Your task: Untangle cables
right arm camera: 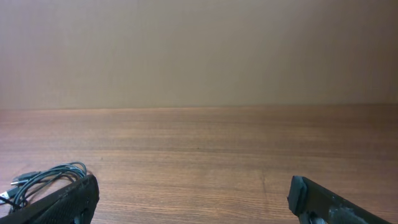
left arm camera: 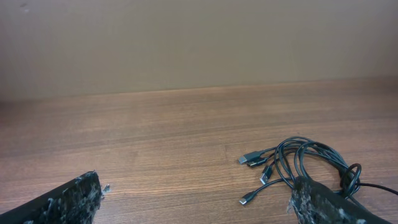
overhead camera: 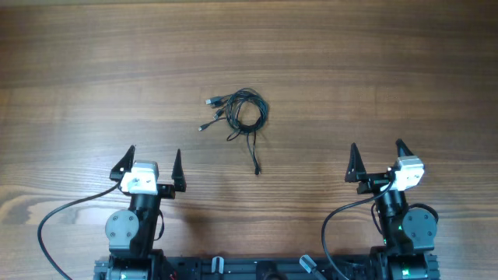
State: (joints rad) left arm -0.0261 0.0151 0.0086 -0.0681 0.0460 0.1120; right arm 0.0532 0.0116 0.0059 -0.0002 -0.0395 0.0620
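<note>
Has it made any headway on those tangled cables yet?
Nothing looks done: the cables lie in one looped bundle on the table. Nothing is in hand: the left gripper and right gripper are open and empty, well short of the bundle. All the untangling is left.
</note>
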